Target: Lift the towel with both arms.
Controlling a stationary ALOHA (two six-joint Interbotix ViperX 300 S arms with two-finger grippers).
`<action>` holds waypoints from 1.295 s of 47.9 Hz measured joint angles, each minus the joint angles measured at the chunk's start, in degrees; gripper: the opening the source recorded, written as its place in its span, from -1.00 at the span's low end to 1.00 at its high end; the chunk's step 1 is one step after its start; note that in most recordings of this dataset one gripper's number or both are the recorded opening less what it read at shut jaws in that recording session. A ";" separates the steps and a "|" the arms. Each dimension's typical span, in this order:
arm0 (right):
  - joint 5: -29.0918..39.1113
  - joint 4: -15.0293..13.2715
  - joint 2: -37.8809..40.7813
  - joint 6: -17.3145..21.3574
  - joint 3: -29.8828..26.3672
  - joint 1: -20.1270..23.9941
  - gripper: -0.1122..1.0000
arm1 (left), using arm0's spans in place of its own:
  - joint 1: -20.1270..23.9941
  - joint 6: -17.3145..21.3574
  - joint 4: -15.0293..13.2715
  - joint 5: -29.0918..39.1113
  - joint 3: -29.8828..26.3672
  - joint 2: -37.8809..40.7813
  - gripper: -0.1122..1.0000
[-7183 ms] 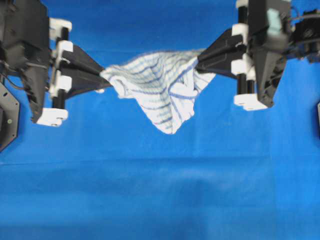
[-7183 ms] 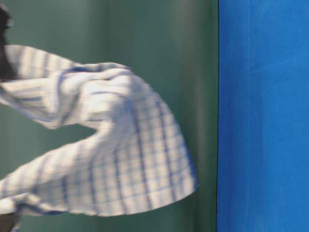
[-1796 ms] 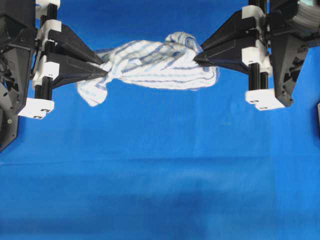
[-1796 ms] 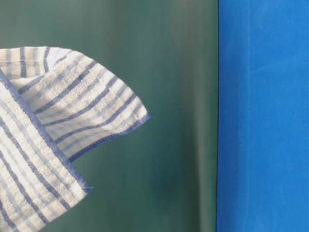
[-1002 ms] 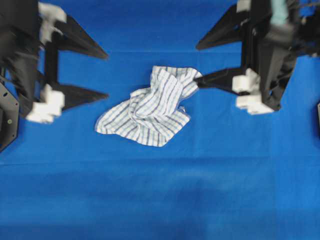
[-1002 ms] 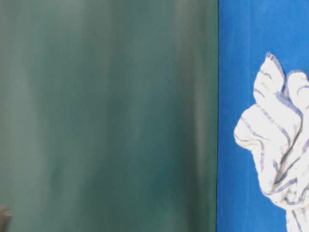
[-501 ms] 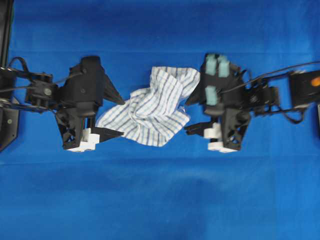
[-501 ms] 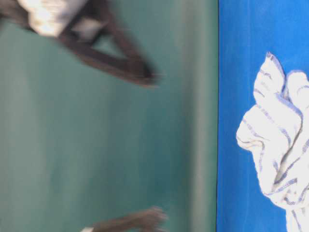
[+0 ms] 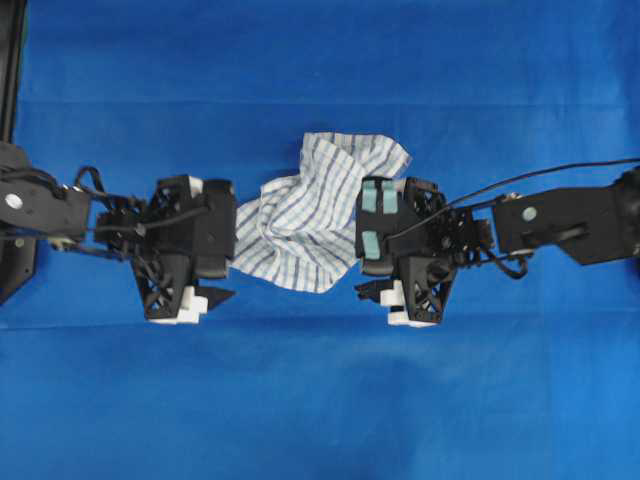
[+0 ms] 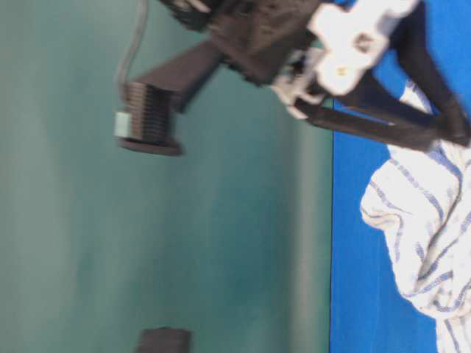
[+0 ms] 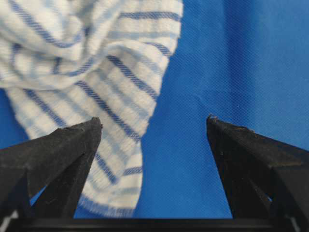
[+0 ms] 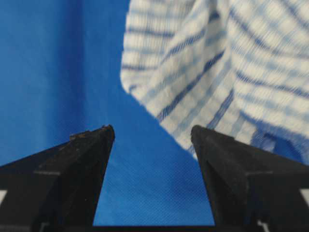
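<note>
Your towel (image 9: 305, 215) lies crumpled on the blue cloth (image 9: 320, 400) that covers the desk, roughly in the middle of the overhead view and a little toward the far side. It is white with thin dark blue and paler stripes crossing into a faint check, bunched into soft folds, with one corner pointing up toward the top of that view and a broader flap spread toward the lower left. In the table-level view, which is turned on its side, the towel (image 10: 427, 243) shows as a rumpled heap against the blue, with a plain green backdrop (image 10: 147, 243) filling the rest. You have the left gripper (image 9: 222, 285) at the towel's left edge and the right gripper (image 9: 366, 285) at its right edge, one on each side with the towel between them. In the left wrist view the fingers stand wide apart, one fingertip (image 11: 91, 128) over the striped hem and the other over bare blue cloth; nothing is clamped. In the right wrist view the fingers are likewise spread, with a towel edge (image 12: 203, 82) just beyond the tips and blue cloth between them. The arm bodies cover both side edges of the towel from above, so you cannot tell there whether the tips touch the fabric.
</note>
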 measured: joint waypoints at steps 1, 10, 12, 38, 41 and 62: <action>-0.09 -0.09 0.53 0.00 -0.09 0.00 0.40 | 0.00 0.00 0.00 -0.44 0.00 0.62 0.85; -0.26 -0.09 4.39 -0.18 -1.58 0.18 0.40 | 0.00 0.09 0.00 -4.22 0.09 6.50 0.85; -0.44 -0.09 5.19 -0.35 -1.85 0.18 0.40 | 0.00 0.09 0.00 -4.66 0.00 7.29 0.84; -4.57 -0.18 8.35 -0.70 -2.99 -1.67 -0.17 | 2.11 0.09 0.00 -6.15 -0.44 8.61 0.05; -4.31 -0.18 8.35 -0.79 -2.99 -2.11 -0.50 | 2.20 0.09 0.00 -5.89 -0.44 8.53 -0.29; 3.60 -0.26 1.58 -0.70 -3.78 -2.02 -0.75 | 2.29 -0.97 0.00 0.97 -3.25 1.93 -0.74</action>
